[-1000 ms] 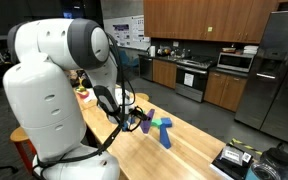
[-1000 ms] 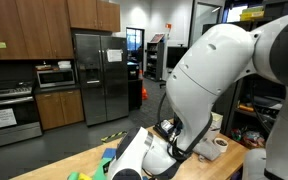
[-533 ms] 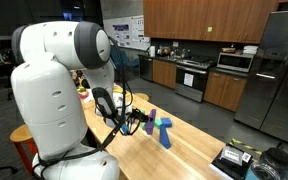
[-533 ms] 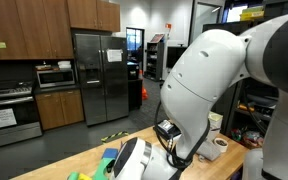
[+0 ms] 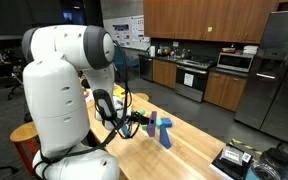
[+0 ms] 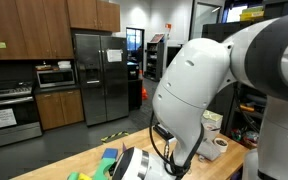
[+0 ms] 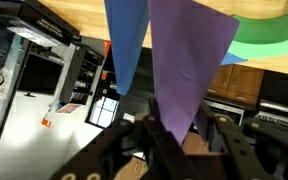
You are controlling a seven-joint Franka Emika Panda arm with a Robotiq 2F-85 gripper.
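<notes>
Step in hand, by judgement: carrying phase, with a purple long flat-faced block of matte, unidentified material (image 7: 189, 70) held in the jaws above the light wooden butcher-block worktop (image 5: 199, 150).

Finds the Robotiq gripper (image 7: 179, 132) partly closed, pinching the narrow near end of the purple block between both black fingers (image 7: 149, 140). Shows no gap on either side of the block in the wrist view. Confirms the same in an exterior view: gripper (image 5: 136, 121) low over the middle of the worktop, purple block (image 5: 151, 117) projecting from it, apparently lifted off the surface.

Places a blue upright block (image 5: 164, 131) just beside the purple one, on the side away from the white robot arm (image 5: 69, 80), standing on the worktop. Cannot confirm contact between the two. Shows the blue block (image 7: 127, 45) alongside the purple one in the wrist view also, with a green flat piece (image 7: 274, 40) beyond. Picks up the green piece (image 6: 108, 157) near the worktop edge in an exterior view, largely masked by the arm.

Next move, by judgement: calls for a firm pinch and for steering the free end of the purple block clear of the blue block, to avoid toppling it. Calls also for a level approach to the surface before any release.
</notes>
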